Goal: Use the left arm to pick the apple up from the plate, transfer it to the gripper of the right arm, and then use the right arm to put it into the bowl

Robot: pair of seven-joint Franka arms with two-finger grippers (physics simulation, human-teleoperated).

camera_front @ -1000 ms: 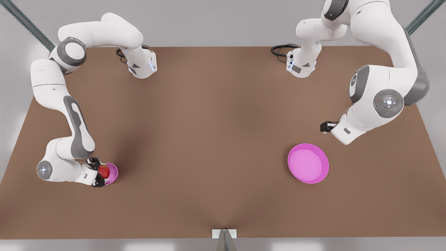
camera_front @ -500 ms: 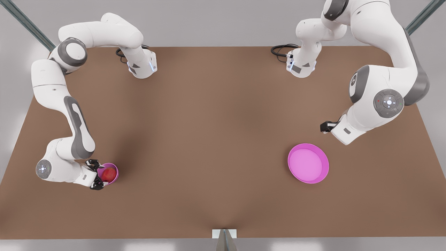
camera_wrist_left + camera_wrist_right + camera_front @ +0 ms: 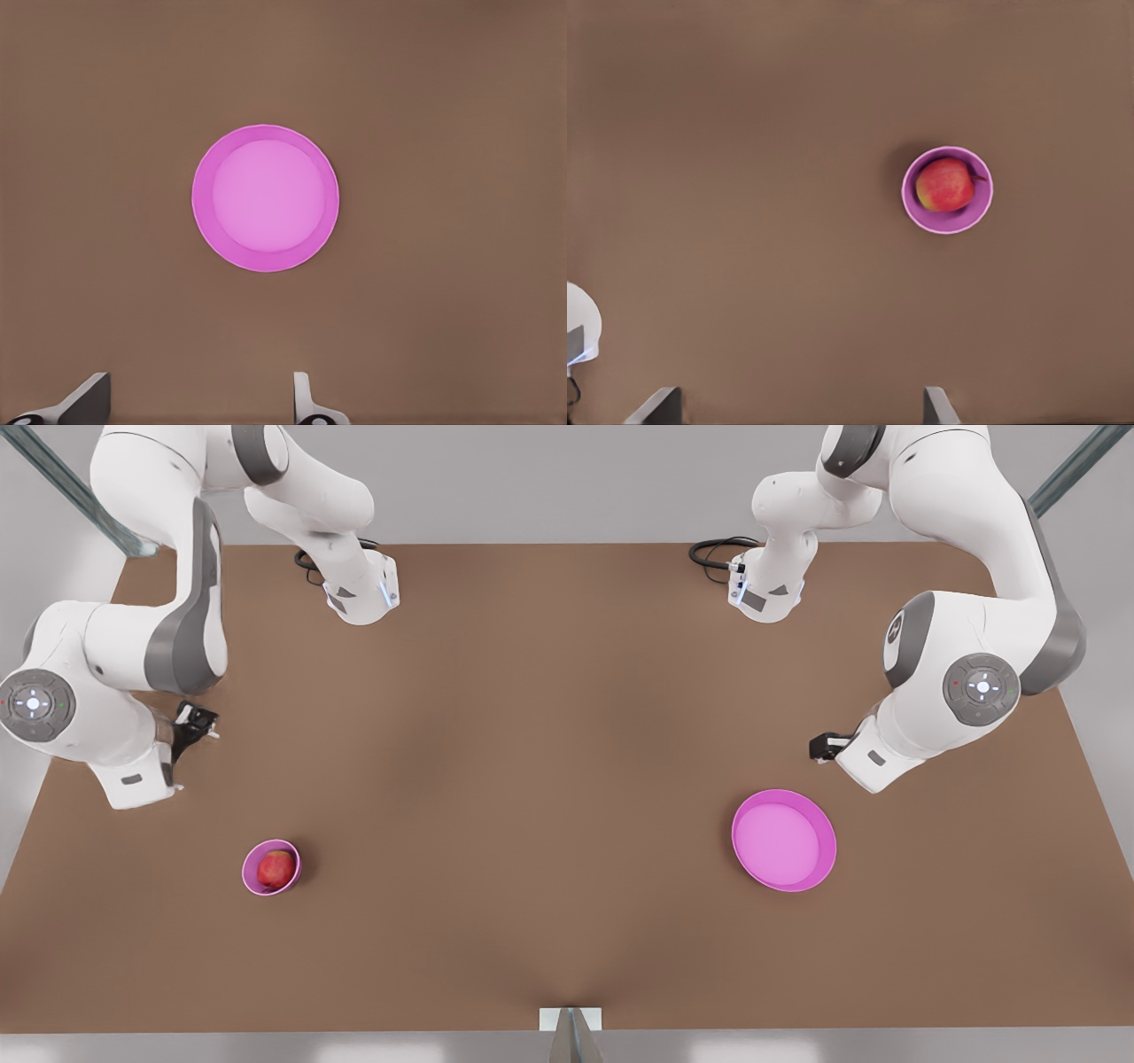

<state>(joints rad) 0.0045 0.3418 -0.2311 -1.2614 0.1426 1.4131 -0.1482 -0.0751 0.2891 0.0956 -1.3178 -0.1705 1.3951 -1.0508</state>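
The red apple lies in the small pink bowl at the front view's left; from the right wrist view I look straight down on the apple inside the bowl. My right gripper hangs open, high and well behind the bowl, its fingertips spread wide. The wide pink plate on the front view's right holds nothing. Behind and above it my left gripper waits open, with the plate beyond its fingertips.
The brown table carries both arm bases and their black cables at the far edge. A grey mount sits at the near edge. A white rounded part shows beside the right gripper.
The right gripper let go of the apple into the bowl, then rose and pulled back toward the front view's upper left. The left arm barely shifted.
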